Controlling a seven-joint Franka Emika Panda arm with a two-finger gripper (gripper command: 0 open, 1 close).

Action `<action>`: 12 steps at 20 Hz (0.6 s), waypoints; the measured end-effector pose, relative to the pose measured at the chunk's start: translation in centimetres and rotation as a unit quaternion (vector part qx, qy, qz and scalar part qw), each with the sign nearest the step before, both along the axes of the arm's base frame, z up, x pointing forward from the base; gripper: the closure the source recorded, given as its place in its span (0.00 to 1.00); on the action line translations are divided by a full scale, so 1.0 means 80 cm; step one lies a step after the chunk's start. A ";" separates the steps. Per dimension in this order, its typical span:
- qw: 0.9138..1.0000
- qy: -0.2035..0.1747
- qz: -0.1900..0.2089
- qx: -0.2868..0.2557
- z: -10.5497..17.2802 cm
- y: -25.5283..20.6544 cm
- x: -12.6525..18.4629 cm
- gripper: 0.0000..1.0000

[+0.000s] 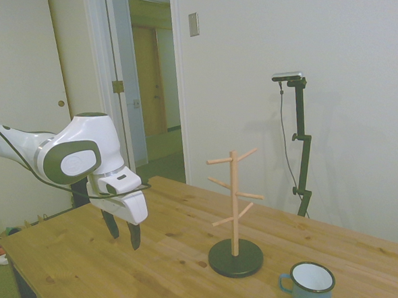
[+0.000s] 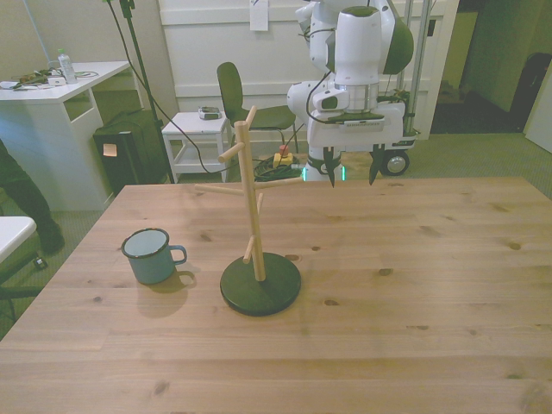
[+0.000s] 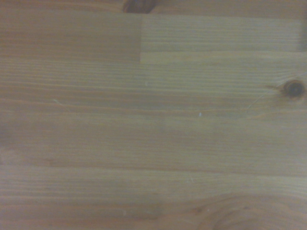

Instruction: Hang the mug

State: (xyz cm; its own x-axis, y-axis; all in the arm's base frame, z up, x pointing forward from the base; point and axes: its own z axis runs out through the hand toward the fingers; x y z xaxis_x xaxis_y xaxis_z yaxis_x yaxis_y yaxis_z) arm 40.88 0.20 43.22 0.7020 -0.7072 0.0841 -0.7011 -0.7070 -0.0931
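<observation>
We see the mug [image 2: 150,257] on the surface [image 2: 414,285], just beside the rack [image 2: 257,233], on the front view's left. End effector [image 2: 351,176] hangs above the surface's far edge, well apart from both.

Looks like a room in a home or small office turned robot lab; wooden table [image 2: 414,259] on green carpet, white desk [image 2: 60,82], green chair [image 2: 237,95], white panelled wall, open doorway [image 1: 152,85] onto a hallway.
</observation>
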 end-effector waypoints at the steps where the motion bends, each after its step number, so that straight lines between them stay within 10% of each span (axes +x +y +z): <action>1: 1.000 0.001 0.000 0.000 -0.001 0.000 0.000 0.00; 12: 0.997 -0.012 -0.071 0.028 0.007 -0.175 -0.018 0.00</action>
